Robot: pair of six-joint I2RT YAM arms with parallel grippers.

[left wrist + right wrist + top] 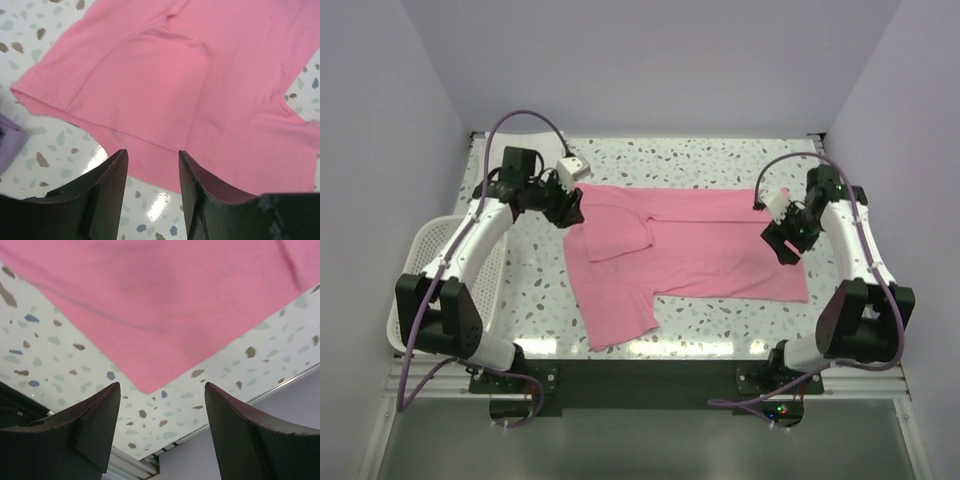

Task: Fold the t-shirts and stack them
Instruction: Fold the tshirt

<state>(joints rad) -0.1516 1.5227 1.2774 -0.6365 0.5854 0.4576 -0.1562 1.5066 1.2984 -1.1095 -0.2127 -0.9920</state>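
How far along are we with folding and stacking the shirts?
Well along. Done: the pink shirt lies flat with one sleeve folded onto its body. In hand: nothing; the left gripper and right gripper are open at opposite ends. Left: the other sleeve sticks out, the body is unfolded, and the shirt isn't yet stacked with the one at the table's far left corner.

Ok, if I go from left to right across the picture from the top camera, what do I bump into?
white mesh basket → left gripper → pink t-shirt → right gripper
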